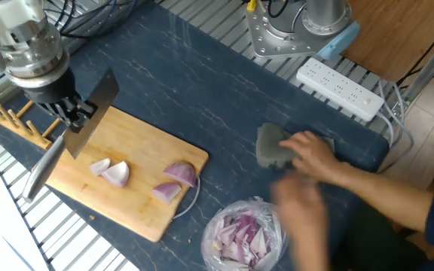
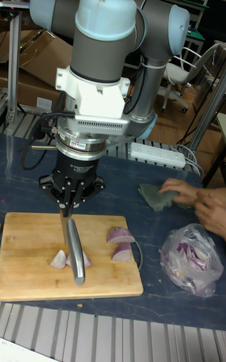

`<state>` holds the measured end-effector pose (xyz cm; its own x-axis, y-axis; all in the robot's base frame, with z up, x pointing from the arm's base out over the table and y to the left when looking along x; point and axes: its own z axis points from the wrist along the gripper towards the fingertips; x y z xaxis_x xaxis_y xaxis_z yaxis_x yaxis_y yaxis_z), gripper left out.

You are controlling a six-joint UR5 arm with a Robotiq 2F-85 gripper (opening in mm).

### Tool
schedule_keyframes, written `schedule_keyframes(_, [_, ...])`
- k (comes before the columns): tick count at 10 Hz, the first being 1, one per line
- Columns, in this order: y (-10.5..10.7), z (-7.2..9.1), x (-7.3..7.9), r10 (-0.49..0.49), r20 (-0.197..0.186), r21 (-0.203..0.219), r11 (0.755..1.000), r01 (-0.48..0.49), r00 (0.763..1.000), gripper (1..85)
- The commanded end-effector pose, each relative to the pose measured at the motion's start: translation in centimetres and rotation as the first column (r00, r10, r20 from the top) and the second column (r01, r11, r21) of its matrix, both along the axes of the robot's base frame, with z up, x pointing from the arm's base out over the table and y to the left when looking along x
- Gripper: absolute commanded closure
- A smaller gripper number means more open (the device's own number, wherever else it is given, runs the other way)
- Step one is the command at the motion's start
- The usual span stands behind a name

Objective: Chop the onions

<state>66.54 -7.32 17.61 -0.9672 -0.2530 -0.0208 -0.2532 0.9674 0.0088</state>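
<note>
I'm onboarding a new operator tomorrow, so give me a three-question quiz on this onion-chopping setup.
1. True or false: the gripper holds a knife over the cutting board.
2. How many groups of onion wedges lie on the board?
A. one
B. two
C. four
3. Fill in: the person's hand rests on a grey ____ beside the bag of chopped onion.

Key: 1 true; 2 B, one pair of pale wedges near the blade and one purple pair toward the board's right end; 3 cloth.
</note>
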Motion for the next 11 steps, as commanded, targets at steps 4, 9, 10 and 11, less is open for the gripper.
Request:
schedule_keyframes(4, [2.3, -1.8, 2.1, -0.021, 0.039, 0.008, 1.0, 0.021, 0.999, 84.0])
schedule_keyframes(9, [1.7, -3.7, 5.1, -0.221, 0.096, 0.092, 0.973, 0.212, 0.971, 84.0])
schedule_keyframes(10, [1.4, -3.8, 5.4, -0.255, 0.101, 0.092, 0.965, 0.246, 0.962, 84.0])
schedule_keyframes(11, [0.7, -4.2, 5.3, -0.287, 0.091, 0.08, 0.957, 0.28, 0.954, 84.0])
